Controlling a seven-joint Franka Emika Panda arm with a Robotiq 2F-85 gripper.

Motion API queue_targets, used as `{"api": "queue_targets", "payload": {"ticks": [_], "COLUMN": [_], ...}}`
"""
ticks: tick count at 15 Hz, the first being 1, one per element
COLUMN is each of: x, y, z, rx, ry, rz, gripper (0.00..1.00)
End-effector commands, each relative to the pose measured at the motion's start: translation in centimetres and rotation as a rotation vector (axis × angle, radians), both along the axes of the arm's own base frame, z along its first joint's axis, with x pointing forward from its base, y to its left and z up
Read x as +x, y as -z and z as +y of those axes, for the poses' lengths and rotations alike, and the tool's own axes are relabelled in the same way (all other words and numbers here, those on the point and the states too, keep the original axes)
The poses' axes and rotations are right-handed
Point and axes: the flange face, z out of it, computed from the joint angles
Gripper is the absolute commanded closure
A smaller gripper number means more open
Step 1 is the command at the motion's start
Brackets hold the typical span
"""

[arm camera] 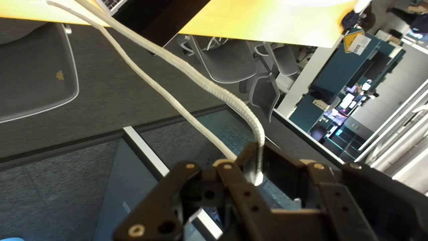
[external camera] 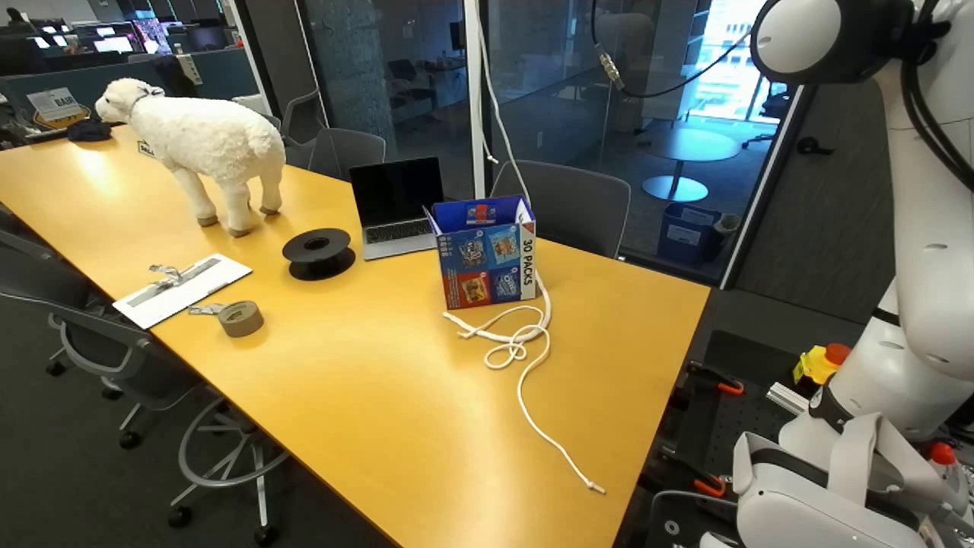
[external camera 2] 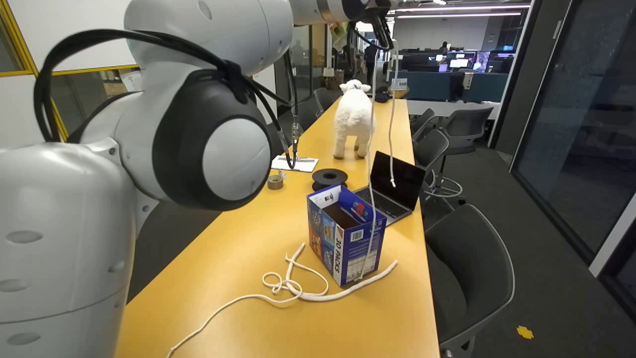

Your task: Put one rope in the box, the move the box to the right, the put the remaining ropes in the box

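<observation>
High above the table, my gripper (arm camera: 259,149) is shut on a white rope (arm camera: 214,88). Two strands of this rope hang from the gripper (external camera 2: 389,45) in an exterior view. The short strand ends in the air; the long one runs down close beside the box (external camera 2: 348,233) toward the table. The box, blue with printed sides, stands upright with its top flaps up. More white rope lies looped on the table near the box: a thin cord (external camera 2: 238,300) and a thicker one (external camera 2: 338,297). Whether the hanging strand joins them, I cannot tell. The gripper lies outside the frame in an exterior view where the box (external camera: 487,262) also shows.
An open laptop (external camera: 399,202) stands right behind the box. Farther along the table are a black spool (external camera: 318,255), a tape roll (external camera: 240,318), a clipboard (external camera: 183,289) and a large toy sheep (external camera: 202,144). Chairs (external camera 2: 469,278) line the table's sides.
</observation>
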Motion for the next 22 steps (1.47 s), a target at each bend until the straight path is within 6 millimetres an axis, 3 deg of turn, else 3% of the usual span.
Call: {"api": "queue_targets", "payload": {"ticks": [1, 6, 14, 17, 22], "x": [-0.5, 0.2, 1.2, 0.7, -1.2], "y": [-2.0, -0.4, 6.1, 6.3, 4.2], "z": [2.4, 3.3, 0.7, 0.8, 1.4], "rx": [-0.018, 0.042, 0.123, 0.114, 0.069], "ry": [-0.130, -0.348, -0.523, -0.573, -0.613], "rz": [-0.025, -0.018, 0.115, 0.132, 0.100], "gripper": [0.96, 0.96, 0.96, 0.97, 0.97]}}
